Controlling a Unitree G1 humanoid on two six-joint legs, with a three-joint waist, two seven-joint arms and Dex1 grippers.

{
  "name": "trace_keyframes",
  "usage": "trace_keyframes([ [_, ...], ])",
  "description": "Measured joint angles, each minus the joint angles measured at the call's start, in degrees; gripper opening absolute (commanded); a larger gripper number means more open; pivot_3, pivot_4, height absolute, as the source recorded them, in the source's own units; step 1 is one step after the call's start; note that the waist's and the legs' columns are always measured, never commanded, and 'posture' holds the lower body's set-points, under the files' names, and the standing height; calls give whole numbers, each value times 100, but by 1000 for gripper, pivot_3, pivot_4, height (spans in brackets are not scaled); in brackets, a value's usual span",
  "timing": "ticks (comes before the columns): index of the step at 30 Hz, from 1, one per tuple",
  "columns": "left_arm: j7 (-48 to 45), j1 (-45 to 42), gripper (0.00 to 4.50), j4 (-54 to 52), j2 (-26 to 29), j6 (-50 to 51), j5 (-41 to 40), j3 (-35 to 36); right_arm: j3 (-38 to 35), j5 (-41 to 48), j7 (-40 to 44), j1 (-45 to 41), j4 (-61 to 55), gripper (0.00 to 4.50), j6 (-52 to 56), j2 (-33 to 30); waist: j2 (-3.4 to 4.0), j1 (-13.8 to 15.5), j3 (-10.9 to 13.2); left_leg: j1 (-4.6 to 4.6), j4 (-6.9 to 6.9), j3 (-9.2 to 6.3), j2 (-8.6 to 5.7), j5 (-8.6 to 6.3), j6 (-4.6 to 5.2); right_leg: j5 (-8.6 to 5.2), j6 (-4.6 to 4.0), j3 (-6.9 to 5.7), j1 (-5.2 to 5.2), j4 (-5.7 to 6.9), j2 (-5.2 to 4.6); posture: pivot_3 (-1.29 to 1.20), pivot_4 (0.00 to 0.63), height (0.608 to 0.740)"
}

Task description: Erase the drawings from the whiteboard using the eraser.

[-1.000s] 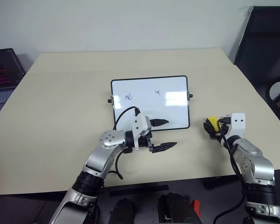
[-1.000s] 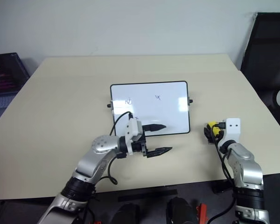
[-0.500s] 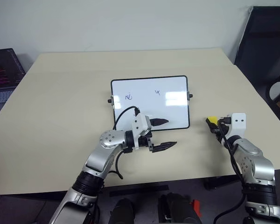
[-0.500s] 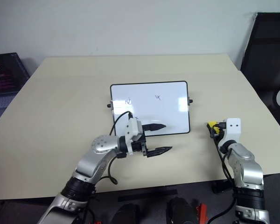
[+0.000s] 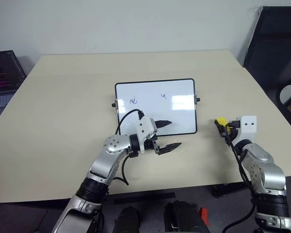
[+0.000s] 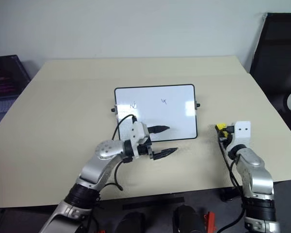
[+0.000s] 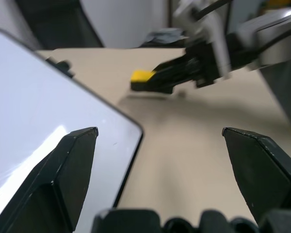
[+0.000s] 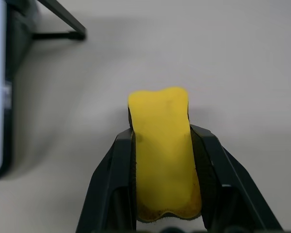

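The eraser (image 8: 164, 150) is a small yellow block that looks light and a little soft, its long sides pinched in slightly where it is gripped. Across those sides is probably the best hold, leaving the dark underside free to face the board. It sits just above the counter (image 5: 63, 97), to the right of the whiteboard (image 5: 155, 104) and clear of it. The right gripper (image 5: 222, 127) has its fingers (image 8: 111, 174) closed tight on the eraser, one on each long side. On the glossy board, two small drawings (image 5: 134, 101) can be seen, unwiped. The left gripper (image 5: 166, 134) hovers at the board's near edge, its fingers (image 7: 70, 160) spread wide and holding nothing, one over the near part of the board.
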Motion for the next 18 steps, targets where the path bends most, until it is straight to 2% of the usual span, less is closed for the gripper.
trace_keyframes([
  [12,1898,334,4500,108,-256,-80,1292,30,578,-438,-160,102,-481,1177,-852,343,0,9,0,2,1,-2,1,0,0,1,2,-1,0,0,0,0,150,740],
  [18,2451,394,4500,123,-230,57,1578,264,952,-612,-114,-592,-117,1177,-1192,614,1,-1,0,7,1,-2,3,0,0,2,1,-4,0,6,0,0,150,740],
])
